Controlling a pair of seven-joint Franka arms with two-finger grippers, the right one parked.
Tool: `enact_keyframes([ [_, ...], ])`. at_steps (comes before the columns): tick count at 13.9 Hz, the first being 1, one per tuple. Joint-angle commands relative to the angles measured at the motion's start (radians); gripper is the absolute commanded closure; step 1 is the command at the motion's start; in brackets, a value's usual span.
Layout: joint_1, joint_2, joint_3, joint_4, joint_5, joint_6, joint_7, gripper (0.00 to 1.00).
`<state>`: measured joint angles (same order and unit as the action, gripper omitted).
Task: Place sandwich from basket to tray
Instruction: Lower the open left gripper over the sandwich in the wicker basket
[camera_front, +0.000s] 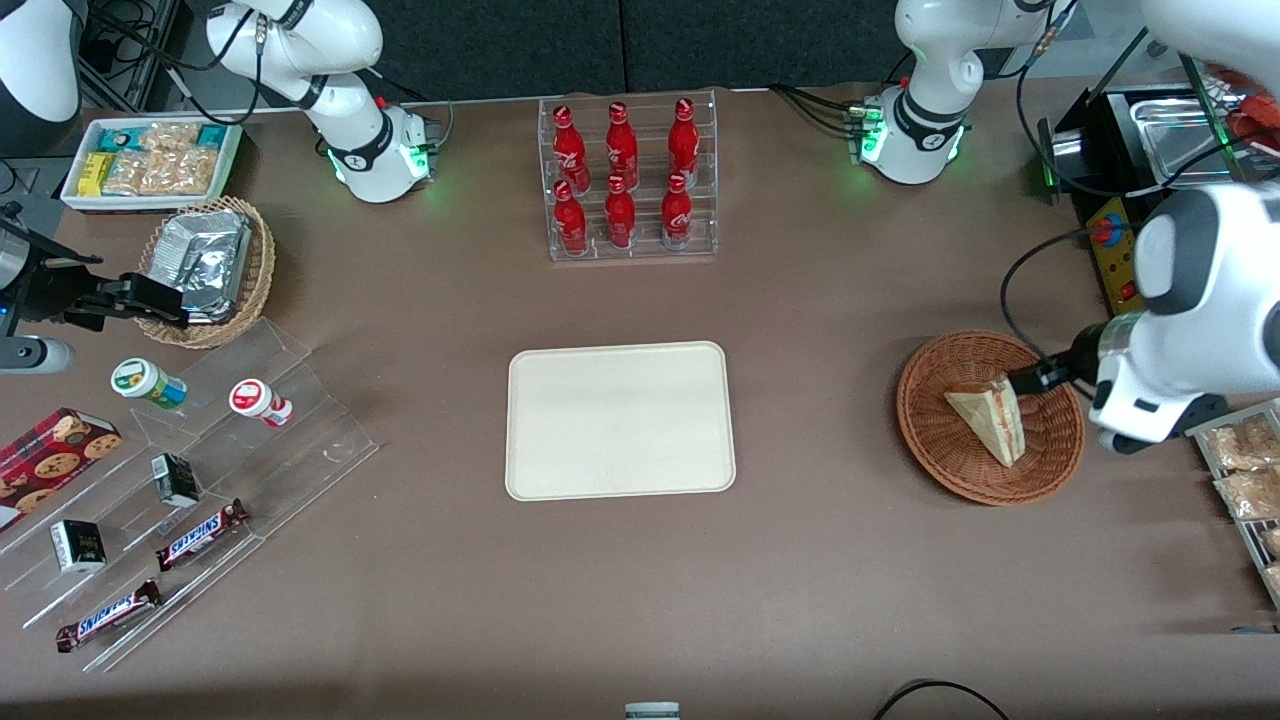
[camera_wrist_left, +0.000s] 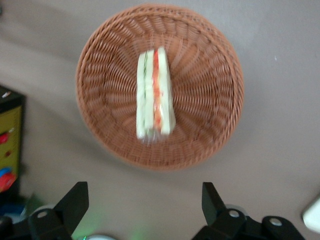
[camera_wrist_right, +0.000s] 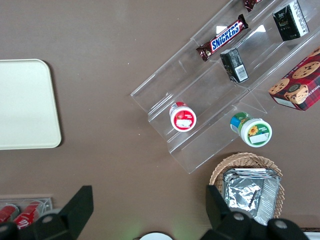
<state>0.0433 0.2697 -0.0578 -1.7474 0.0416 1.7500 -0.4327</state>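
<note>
Risk gathers at the pick itself. From the front, the small triangular wedge sandwich of pale bread with red and green filling (camera_front: 990, 422) lies in the wide, shallow round basket of reddish-brown woven wicker (camera_front: 950, 470), toward the working arm's end of the brown table (camera_front: 820, 330). The left arm's black two-finger gripper (camera_front: 1035, 380) hangs above the basket's rim, just beside the sandwich's upper corner and not visibly touching it. The flat cream-white rectangular tray with rounded corners (camera_front: 620, 420) sits at mid-table, well apart from the basket and bare. A clear acrylic rack of red bottles (camera_front: 628, 180) stands farther from the camera than the tray, outside the straight line between basket and tray.

From the left wrist, the sandwich (camera_wrist_left: 156, 95) stands on edge near the middle of the basket (camera_wrist_left: 210, 55), its red and green layers facing the camera. The gripper (camera_wrist_left: 145, 202) is spread wide and holds nothing; one dark finger (camera_wrist_left: 75, 200) shows at each side, with the gap roughly in line with the wedge.

Judging from this, a squeeze across the soft bread faces could crush the sandwich or push filling out, while a shallow grip on the tapered wedge could let it slip or pivot during the carry. A descent that is off-centre could knock the wedge flat or snag the wicker and drag the light basket.

From the right wrist, only the tray's bare corner (camera_wrist_right: 30, 105) adds anything: the drop spot looks unobstructed.
</note>
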Motion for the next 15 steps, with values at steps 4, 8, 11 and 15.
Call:
enact_keyframes([
  [4, 0.020, -0.009, 0.001, -0.237, 0.017, 0.310, -0.014, 0.00],
  [8, 0.018, 0.054, 0.018, -0.293, 0.018, 0.468, -0.014, 0.00],
  [11, 0.018, 0.106, 0.027, -0.291, 0.018, 0.505, -0.015, 0.00],
  [15, 0.018, 0.163, 0.030, -0.291, 0.018, 0.565, -0.014, 0.68],
])
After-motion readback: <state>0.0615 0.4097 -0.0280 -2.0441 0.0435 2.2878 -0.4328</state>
